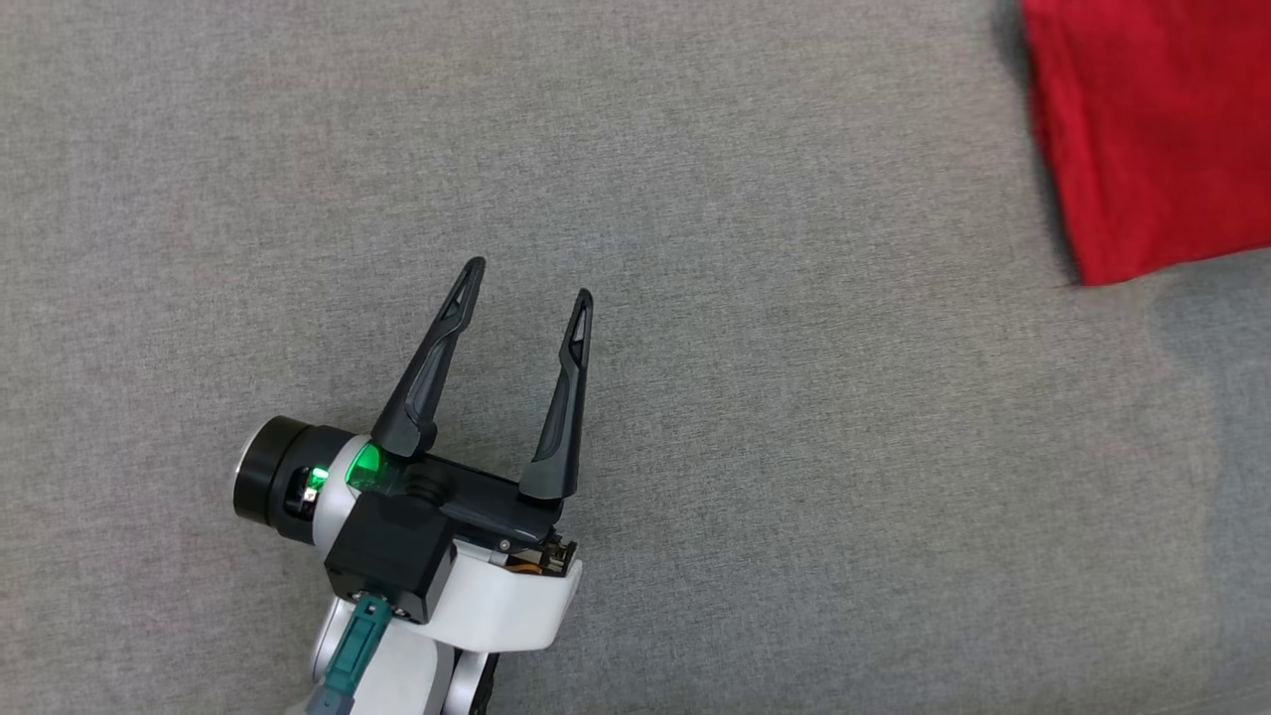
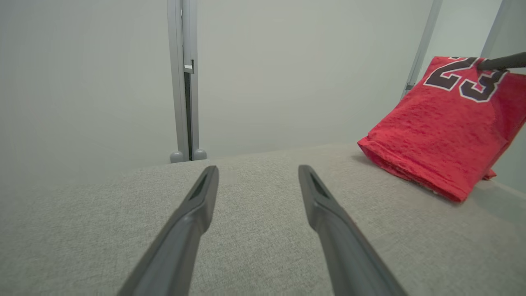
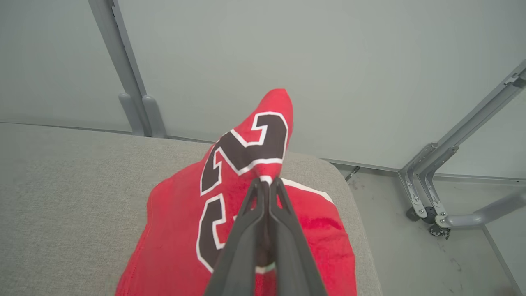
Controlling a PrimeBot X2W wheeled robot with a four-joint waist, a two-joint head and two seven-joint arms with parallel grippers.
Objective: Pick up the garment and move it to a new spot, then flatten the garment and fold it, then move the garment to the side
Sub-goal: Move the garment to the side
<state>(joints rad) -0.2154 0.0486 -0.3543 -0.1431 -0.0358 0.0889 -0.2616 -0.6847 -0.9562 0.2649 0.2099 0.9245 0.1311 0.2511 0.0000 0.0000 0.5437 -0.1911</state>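
Observation:
The garment is a red jersey with a dark, white-edged number, lying folded at the far right of the grey cushioned surface. In the right wrist view my right gripper is shut on the garment, pinching a fold near the number and pulling it up into a peak. The left wrist view shows the garment tented up to the right gripper's dark fingers. My left gripper hovers open over bare surface, well left of the garment, with nothing between its fingers.
The surface's rounded right edge lies just beyond the garment, with floor below. A metal frame on casters stands on that floor. Pale wall panels with grey posts close off the back.

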